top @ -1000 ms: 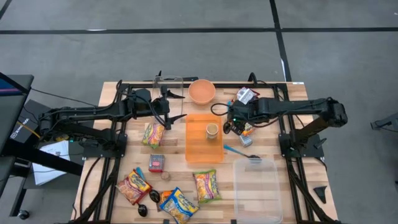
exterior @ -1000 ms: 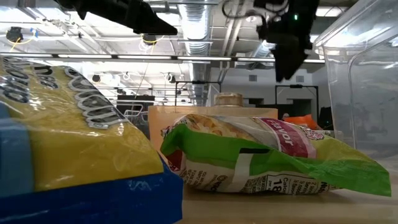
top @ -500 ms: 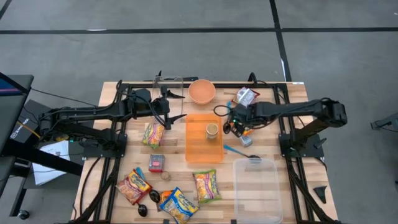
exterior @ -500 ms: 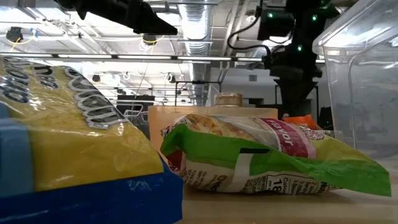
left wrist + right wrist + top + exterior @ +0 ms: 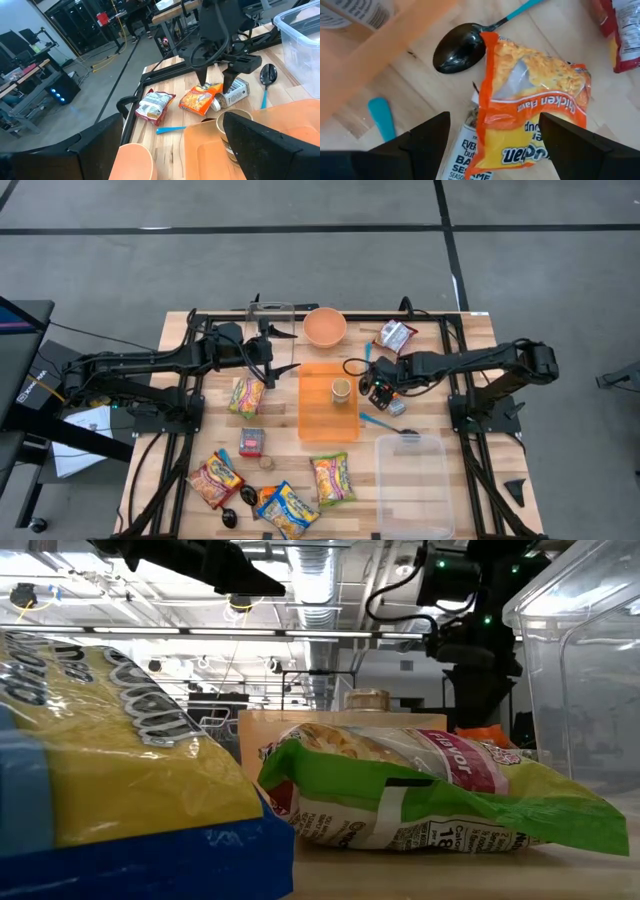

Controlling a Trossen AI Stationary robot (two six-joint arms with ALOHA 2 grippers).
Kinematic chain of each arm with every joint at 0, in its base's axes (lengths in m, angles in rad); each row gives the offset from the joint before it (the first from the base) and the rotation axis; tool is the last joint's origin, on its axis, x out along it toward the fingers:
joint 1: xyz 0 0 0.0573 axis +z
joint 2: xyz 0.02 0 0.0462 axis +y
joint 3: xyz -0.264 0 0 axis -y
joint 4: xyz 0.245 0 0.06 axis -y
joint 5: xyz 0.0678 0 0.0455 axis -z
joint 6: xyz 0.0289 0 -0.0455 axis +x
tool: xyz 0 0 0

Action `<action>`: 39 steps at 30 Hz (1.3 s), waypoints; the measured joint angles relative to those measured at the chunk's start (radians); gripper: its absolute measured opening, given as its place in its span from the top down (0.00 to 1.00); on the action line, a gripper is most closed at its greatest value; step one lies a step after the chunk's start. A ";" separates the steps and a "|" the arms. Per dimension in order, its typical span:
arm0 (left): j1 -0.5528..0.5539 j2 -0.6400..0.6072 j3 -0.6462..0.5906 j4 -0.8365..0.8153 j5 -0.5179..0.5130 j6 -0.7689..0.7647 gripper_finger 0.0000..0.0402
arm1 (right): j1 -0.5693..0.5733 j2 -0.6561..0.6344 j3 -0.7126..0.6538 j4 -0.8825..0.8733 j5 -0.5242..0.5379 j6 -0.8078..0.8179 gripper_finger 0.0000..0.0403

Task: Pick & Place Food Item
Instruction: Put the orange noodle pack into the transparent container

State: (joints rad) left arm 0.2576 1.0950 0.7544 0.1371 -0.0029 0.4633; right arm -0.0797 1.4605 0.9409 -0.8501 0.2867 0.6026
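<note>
Right gripper [image 5: 216, 84] has dropped, fingers wide astride the orange noodle packet [image 5: 535, 107]; left gripper [image 5: 268, 352] fingers wide.

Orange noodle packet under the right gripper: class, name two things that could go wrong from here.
1. The orange noodle packet lies on a seasoning jar; the open right gripper might grab or knock both.
2. A black spoon touches the packet, so lifting may drag it.

Orange noodle packet [image 5: 535, 107], black spoon [image 5: 457, 50], orange tray [image 5: 328, 402].
</note>
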 joint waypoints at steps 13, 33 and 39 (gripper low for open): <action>0.000 0.000 0.000 -0.002 0.000 0.000 0.16 | -0.002 0.171 0.000 0.000 0.011 -0.007 0.25; 0.000 0.000 0.000 -0.008 0.000 0.000 0.16 | 0.015 0.019 0.042 -0.031 0.058 -0.011 0.91; 0.000 0.000 0.000 -0.008 0.000 0.000 0.16 | 0.015 0.017 0.042 -0.032 0.047 -0.008 0.90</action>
State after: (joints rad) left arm 0.2573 1.0950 0.7544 0.1295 -0.0029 0.4633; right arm -0.0647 1.4776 0.9825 -0.8821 0.3335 0.5946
